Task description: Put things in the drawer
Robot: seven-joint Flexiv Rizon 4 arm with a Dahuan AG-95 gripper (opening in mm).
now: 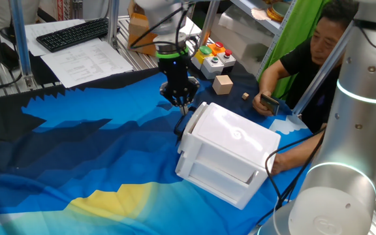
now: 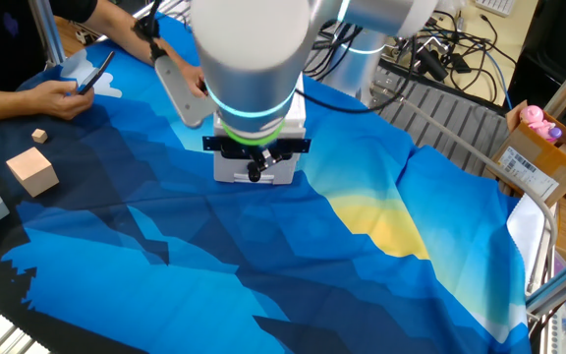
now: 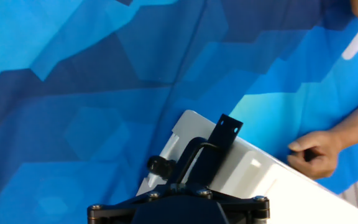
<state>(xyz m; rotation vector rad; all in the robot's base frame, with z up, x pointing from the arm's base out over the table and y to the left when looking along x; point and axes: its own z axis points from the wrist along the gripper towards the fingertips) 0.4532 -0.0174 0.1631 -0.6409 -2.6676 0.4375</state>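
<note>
The tool [image 1: 183, 104] is hovering at the cabinet [image 1: 230, 153] corner, clenched. It's risking shoving the cabinet sideways, missing the drawer handle [image 3: 194, 155].

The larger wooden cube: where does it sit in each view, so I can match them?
One fixed view: larger wooden cube upper centre, behind the white cabinet, near the button box.
The other fixed view: far left, left of the cabinet.
Hand view: not in it.
Shared landmark: the cabinet.
</note>
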